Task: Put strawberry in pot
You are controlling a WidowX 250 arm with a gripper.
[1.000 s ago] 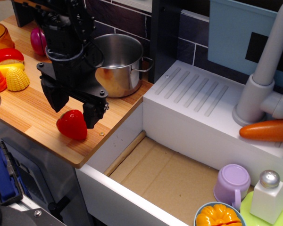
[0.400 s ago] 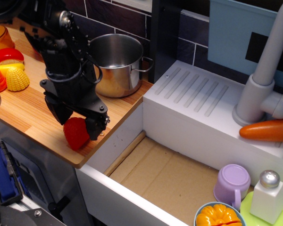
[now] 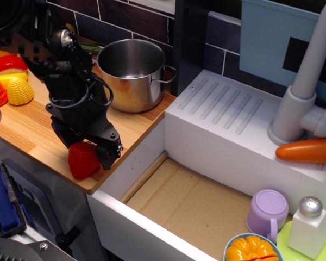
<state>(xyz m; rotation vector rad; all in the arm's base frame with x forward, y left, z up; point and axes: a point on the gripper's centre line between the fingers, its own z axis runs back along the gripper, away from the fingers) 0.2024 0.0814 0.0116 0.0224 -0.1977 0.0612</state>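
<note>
Our gripper (image 3: 86,151) sits low over the near edge of the wooden counter (image 3: 32,130), its black fingers pinching the strawberry (image 3: 82,160) from either side. We see the red fruit poking out below and to the left of the fingertips, right at the counter's near edge; whether it rests on the wood or is lifted just clear we cannot tell. Behind the gripper, farther back on the same counter, stands the pot (image 3: 132,74), shiny steel, its mouth open and its inside bare, one loop handle pointing right toward the white drainboard (image 3: 228,109). Strawberry and pot are apart, with our arm between them. At the far left of the counter lie a yellow ridged toy (image 3: 19,91) and a red-and-yellow sliced fruit (image 3: 8,64). On the right an orange carrot (image 3: 307,150) lies beside the grey faucet (image 3: 307,81).
</note>
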